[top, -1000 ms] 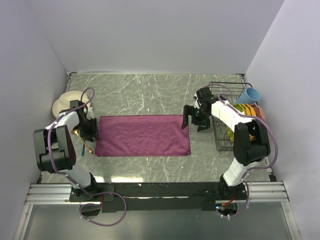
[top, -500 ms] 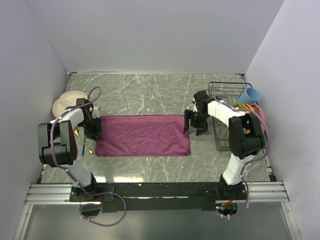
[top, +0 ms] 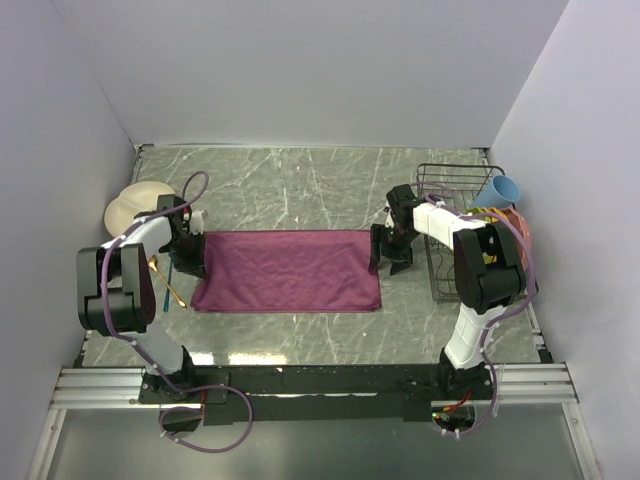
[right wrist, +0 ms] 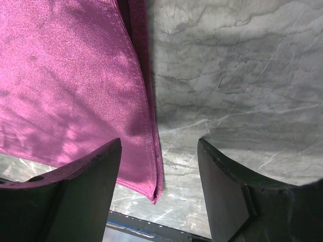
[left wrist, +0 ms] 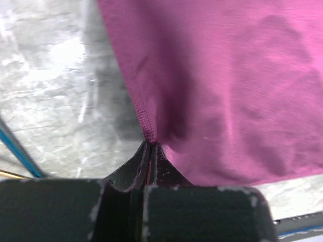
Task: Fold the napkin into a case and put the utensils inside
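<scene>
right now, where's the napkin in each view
top external: napkin lies flat in the middle of the picture.
left wrist: napkin fills the upper right, edge pinched in the shut left end effector.
right wrist: napkin fills the left, corner between the open right end effector fingers.
shared landmark: the grey marble tabletop.

Bright, even light; soft shadows.

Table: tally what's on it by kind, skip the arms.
Napkin: 1
Blue fork: 1
Gold spoon: 1
Cream plate: 1
Wire rack: 1
Blue cup: 1
Total: 6, plus stacked dishes in the rack, too hidden to count.
</scene>
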`<action>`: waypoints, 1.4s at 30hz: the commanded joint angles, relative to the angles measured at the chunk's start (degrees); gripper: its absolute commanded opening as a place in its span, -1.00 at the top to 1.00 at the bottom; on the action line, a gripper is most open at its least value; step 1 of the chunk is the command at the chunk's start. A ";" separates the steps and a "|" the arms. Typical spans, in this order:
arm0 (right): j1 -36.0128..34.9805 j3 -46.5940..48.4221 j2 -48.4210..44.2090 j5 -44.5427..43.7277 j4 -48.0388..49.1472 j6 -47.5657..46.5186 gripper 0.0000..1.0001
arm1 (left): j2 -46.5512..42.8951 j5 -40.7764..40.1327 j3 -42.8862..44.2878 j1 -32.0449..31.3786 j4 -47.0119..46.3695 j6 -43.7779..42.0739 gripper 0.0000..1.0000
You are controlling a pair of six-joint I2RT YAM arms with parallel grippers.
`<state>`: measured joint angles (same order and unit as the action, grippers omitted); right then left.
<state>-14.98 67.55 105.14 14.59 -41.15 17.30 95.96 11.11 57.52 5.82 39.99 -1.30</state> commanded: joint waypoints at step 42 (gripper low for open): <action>-1.28 1.54 -2.05 3.78 -1.57 -2.89 -0.27 | -5.35 0.66 5.77 3.14 11.08 -1.33 -0.10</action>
<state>-15.40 67.51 105.38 18.87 -41.82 15.07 89.30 12.23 61.93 7.73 48.36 2.09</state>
